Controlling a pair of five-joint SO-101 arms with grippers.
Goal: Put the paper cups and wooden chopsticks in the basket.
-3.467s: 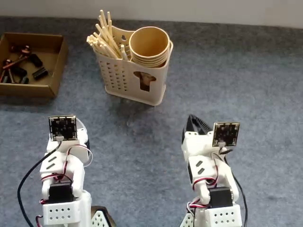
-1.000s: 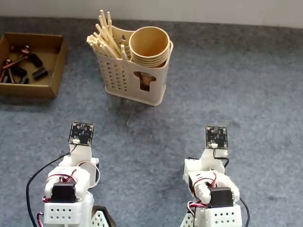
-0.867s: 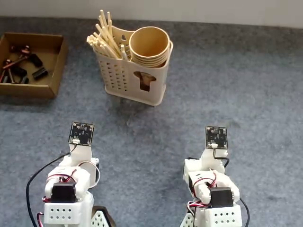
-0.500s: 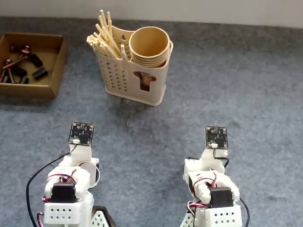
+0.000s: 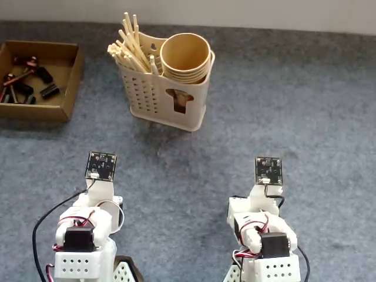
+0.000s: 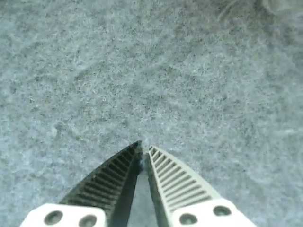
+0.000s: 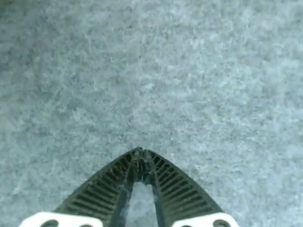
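The basket stands on the desk, well ahead of the left pincer and the right pincer, between their lines. Inside it, the paper cups sit to the right and the wooden chopsticks to the left. A box lies farther left, well ahead of the left pincer.

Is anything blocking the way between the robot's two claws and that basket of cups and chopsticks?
Nothing visible. Just grey carpet lies between the left gripper, the right gripper and the basket, which already holds the cups and chopsticks. The cardboard box sits off to one side.
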